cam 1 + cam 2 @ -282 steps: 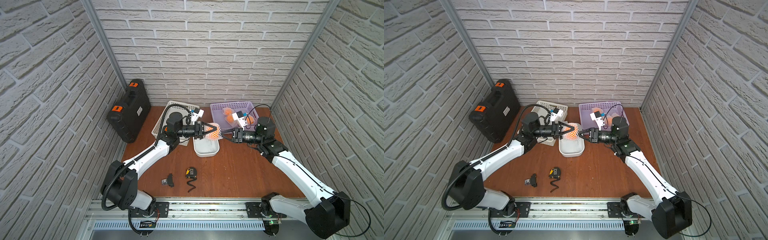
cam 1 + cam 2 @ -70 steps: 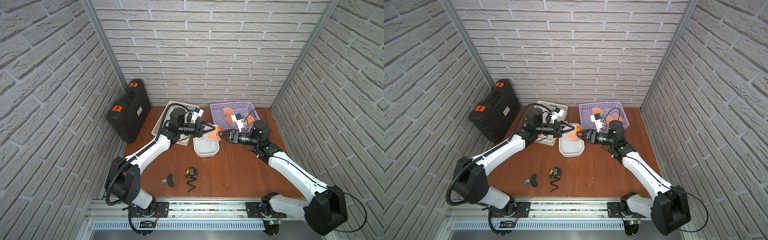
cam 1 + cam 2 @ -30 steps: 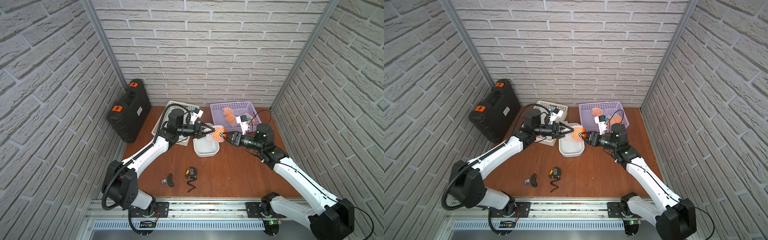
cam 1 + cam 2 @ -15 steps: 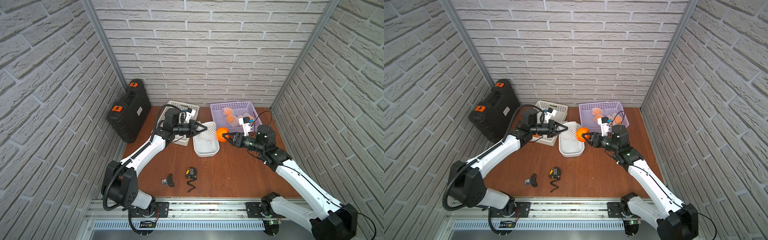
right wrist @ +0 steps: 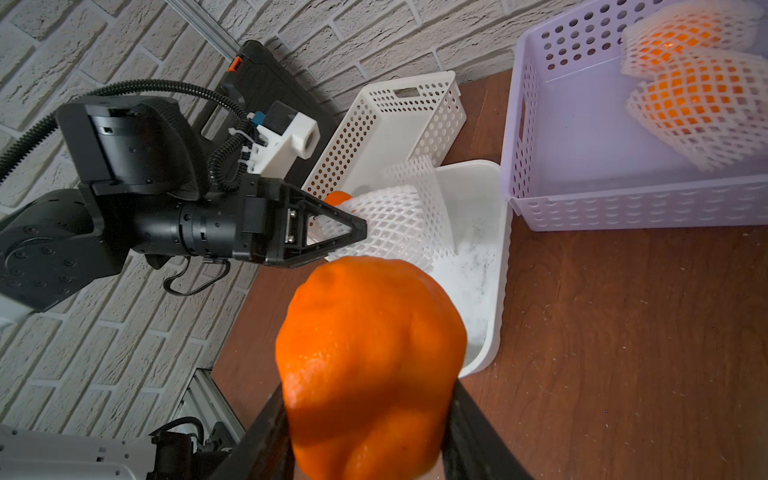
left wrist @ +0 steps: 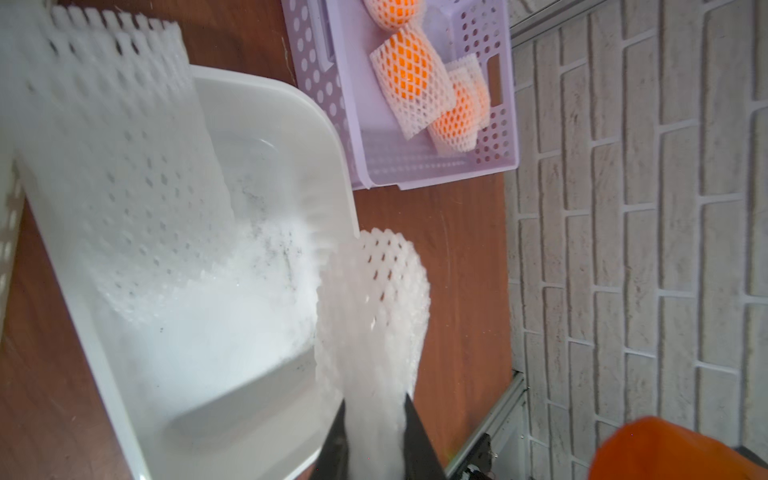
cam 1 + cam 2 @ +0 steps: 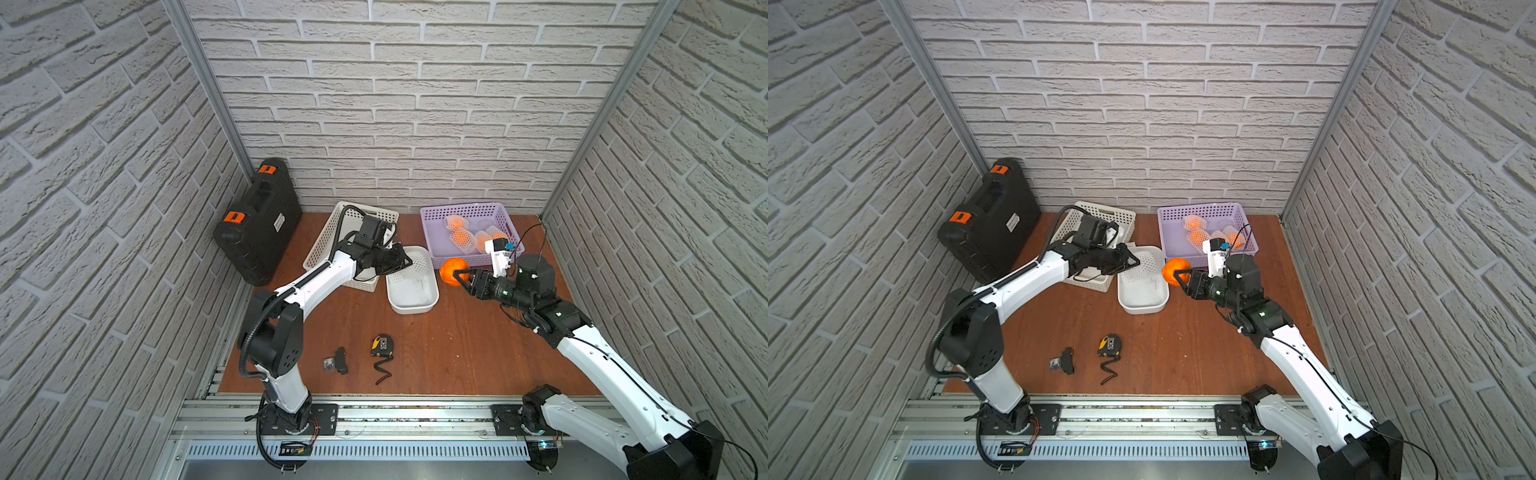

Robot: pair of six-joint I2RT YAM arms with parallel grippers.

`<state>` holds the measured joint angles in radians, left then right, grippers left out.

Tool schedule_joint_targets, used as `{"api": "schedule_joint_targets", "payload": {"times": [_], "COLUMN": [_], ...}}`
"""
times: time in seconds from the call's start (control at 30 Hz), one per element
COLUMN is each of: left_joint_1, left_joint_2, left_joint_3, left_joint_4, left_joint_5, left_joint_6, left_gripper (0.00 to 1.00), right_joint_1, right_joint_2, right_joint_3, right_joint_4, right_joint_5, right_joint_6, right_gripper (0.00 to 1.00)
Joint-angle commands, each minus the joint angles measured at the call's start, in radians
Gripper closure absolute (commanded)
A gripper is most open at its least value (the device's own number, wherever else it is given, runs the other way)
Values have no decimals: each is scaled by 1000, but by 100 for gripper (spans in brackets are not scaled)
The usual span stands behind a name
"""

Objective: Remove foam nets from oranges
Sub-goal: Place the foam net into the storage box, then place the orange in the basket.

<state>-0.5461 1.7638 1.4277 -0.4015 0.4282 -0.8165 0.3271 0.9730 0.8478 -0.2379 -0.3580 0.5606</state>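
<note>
Stripped net, bare orange
My left end effector pinched the net; my right end effector clamped the orange beside it.

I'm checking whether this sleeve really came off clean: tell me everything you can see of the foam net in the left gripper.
The foam net is a white, soft-looking mesh sleeve with diamond-shaped holes. It is empty, with no fruit inside. One end is pinched flat in the left gripper, which is shut on it. The free end bulges open into a rounded tube. It hangs in the air above the white tub, near its far end. Only that gripper visibly touches it.
</note>
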Motion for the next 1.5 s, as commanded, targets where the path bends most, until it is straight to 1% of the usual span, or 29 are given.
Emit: {"api": "schedule_joint_targets", "payload": {"times": [0.0, 0.13, 0.27, 0.3, 0.37, 0.5, 0.53, 0.67, 0.8, 0.9, 1.07, 1.17, 1.23, 1.33, 1.47], "left_joint_1": [-23, -23, -30, -37, -52, -76, -79, -87, -95, -97, -81, -29, 30, 126, 220], "left_joint_2": [76, 149, 200, 206, 213, 191, 179, 132, 72, -12, -177, -288, -362, -464, -583], "left_joint_3": [81, 85, 79, 79, 81, 84, 80, 61, 24, -13, -10, -26, -62, -159, -303], "left_joint_4": [-77, -15, 25, 25, 24, -4, -12, -82, -114, -80, -110, -154, -186, -193, -154], "left_joint_5": [-140, -208, -223, -224, -203, -178, -178, -218, -263, -272, -322, -396, -454, -495, -514], "left_joint_6": [53, 30, 10, 13, 25, 61, 70, 107, 124, 133, 182, 188, 177, 147, 107], "left_gripper": [81, 82, 65, 59, 42, 17, 13, 5, 2, 2, 2, 2, 2, 2, 2], "right_joint_1": [-2, 0, -1, -1, 0, -1, -1, -1, -1, -1, 14, 48, 88, 162, 239], "right_joint_2": [-14, -13, -13, -12, -11, -9, -6, 0, 0, 4, 47, 103, 165, 285, 478], "right_joint_3": [5, 0, 3, 4, 4, 7, 10, 18, 16, 11, 14, 29, 49, 112, 230], "right_joint_4": [15, 17, 1, -3, -5, -8, -8, -8, -8, -2, 45, 97, 146, 212, 306], "right_joint_5": [15, 7, 11, 12, 13, 16, 17, 16, 25, 27, 1, 5, 11, 30, 35], "right_joint_6": [-36, -43, -60, -63, -68, -70, -71, -71, -68, -64, -37, -20, -5, 7, 43], "right_gripper": [58, 58, 58, 58, 58, 58, 58, 58, 58, 58, 58, 58, 57, 57, 57]}}
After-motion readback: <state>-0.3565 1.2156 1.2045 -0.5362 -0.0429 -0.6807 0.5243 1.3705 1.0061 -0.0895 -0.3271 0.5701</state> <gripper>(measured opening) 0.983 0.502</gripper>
